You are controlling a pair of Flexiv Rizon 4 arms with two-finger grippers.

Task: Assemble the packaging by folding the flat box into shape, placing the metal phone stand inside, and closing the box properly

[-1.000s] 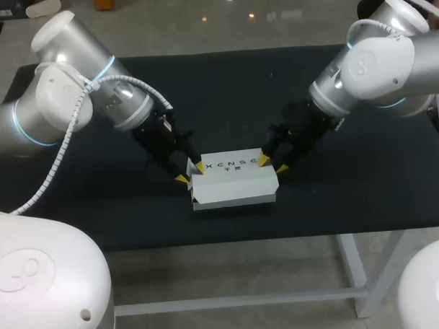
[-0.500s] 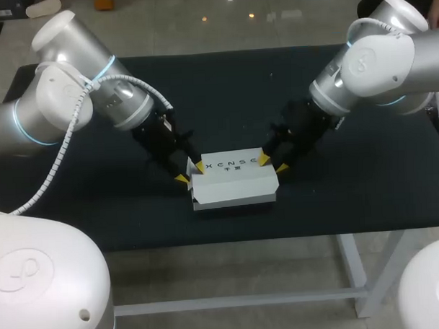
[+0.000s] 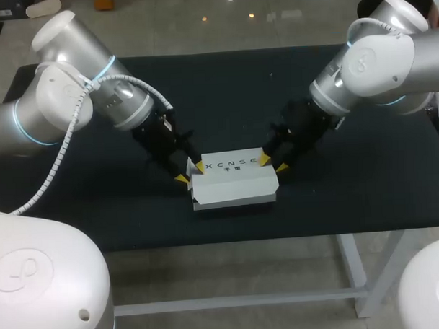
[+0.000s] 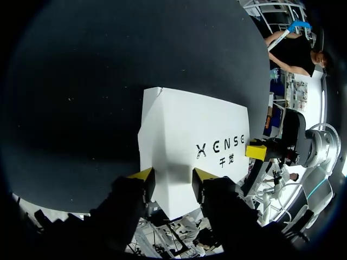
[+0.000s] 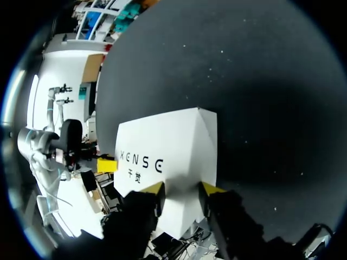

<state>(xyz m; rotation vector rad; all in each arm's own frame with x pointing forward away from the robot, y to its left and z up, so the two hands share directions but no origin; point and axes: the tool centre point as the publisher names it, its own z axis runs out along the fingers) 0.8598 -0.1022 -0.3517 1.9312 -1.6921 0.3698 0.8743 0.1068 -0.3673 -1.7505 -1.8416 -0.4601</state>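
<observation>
Centrally, just below the frame's middle, the folded-up white rectangular cardboard box [image 3: 234,182] lies flat on the black-covered table [image 3: 224,85]. The left gripper [image 3: 189,173] sits at its left end, the right gripper [image 3: 272,163] at its right end; each has 2 yellow tips partly spread against the box, clasping it

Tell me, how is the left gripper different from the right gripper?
The left gripper sits at the left end of the white box; the right gripper sits at its right end. The left gripper points toward the right and the right gripper toward the left, so they face each other. Both have yellow tips, spread apart, at the box's ends.
</observation>
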